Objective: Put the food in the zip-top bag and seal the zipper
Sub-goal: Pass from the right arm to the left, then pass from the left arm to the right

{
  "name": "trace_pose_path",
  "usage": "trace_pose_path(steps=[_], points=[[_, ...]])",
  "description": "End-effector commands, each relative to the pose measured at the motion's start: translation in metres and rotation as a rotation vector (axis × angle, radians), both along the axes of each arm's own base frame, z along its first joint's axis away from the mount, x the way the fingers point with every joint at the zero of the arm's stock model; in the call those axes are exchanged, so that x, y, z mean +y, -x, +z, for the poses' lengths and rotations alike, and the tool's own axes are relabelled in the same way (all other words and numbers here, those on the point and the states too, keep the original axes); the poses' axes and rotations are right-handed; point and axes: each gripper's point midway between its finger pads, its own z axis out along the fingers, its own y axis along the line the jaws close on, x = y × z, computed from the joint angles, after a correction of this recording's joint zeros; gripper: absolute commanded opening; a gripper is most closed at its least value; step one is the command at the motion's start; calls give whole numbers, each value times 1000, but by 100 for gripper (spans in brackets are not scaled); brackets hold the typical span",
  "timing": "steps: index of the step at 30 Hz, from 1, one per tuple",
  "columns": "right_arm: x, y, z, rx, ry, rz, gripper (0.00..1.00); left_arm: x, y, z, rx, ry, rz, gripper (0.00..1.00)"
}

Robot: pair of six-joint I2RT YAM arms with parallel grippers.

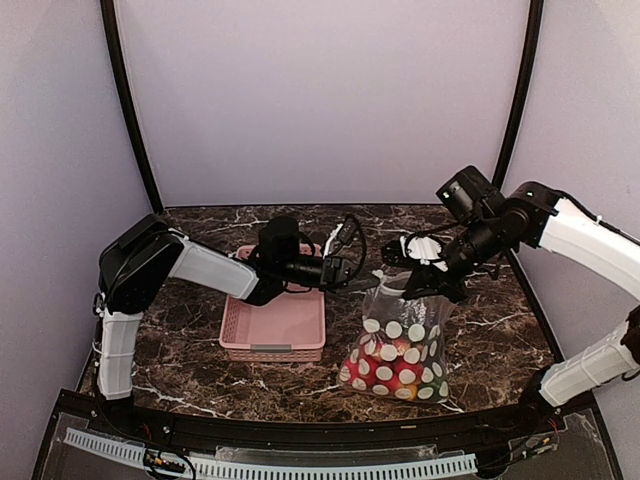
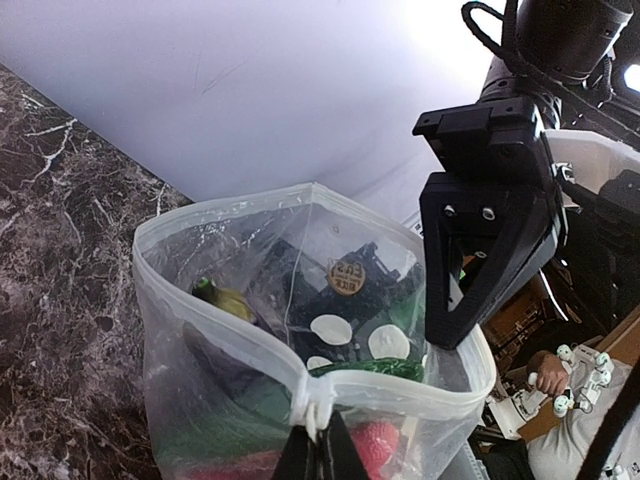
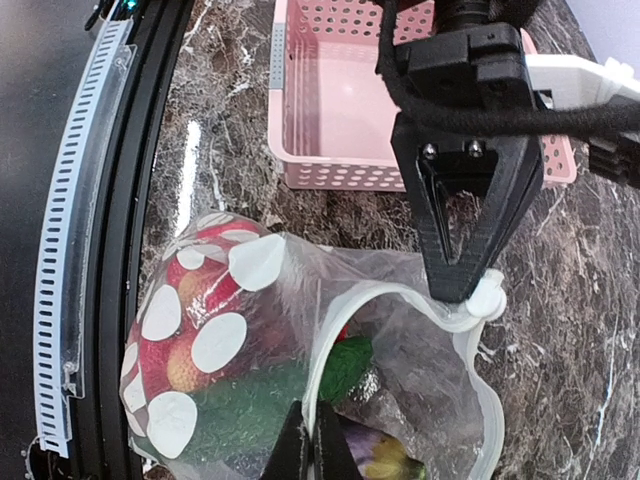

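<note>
The zip-top bag (image 1: 395,345), clear with white dots, stands on the marble table with its mouth held open between both grippers. The food (image 1: 385,368) lies inside: red fruits at the bottom, a green piece (image 3: 345,365) and the purple eggplant (image 3: 378,455) higher up. My left gripper (image 2: 320,450) is shut on the zipper (image 2: 229,336) at the bag's left mouth edge. My right gripper (image 3: 310,445) is shut on the opposite rim of the zipper (image 3: 316,356). From above, the left gripper (image 1: 367,284) and right gripper (image 1: 428,288) face each other across the mouth.
The pink basket (image 1: 272,350) sits just left of the bag, under the left arm, and shows no food in it. A black rail (image 1: 300,432) runs along the table's near edge. Curtain walls close in the back and sides.
</note>
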Motion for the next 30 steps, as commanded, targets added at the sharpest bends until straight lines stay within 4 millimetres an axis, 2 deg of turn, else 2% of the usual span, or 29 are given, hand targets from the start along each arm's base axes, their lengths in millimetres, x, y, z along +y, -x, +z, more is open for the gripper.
trace_pose_path(steps=[1, 3, 5, 7, 8, 13, 18, 25, 30], points=[[-21, -21, 2, -92, 24, -72, 1, 6, -5, 36, -81, 74, 16, 2], [-31, -31, 4, -105, 17, -106, 9, 6, -11, 43, -110, 72, 50, 1], [-36, -37, 5, -90, 11, -131, 35, 4, -16, 51, -130, 70, 78, 1], [-29, -32, 8, -34, -21, -116, 50, 3, -17, 61, -151, 83, 101, 1], [-24, -29, 10, 1, -39, -109, 53, 3, -18, 67, -163, 93, 113, 1], [0, -29, 20, 164, -86, -114, 59, 3, -14, 81, -216, 90, 139, 1], [14, -35, 20, 282, -83, -143, 60, 10, -12, 101, -310, 83, 205, 1], [24, -23, 40, 388, -130, -124, 65, 14, -22, 99, -328, 22, 293, 1], [28, -36, 35, 354, -111, -199, 65, 14, -32, 95, -304, -3, 360, 1]])
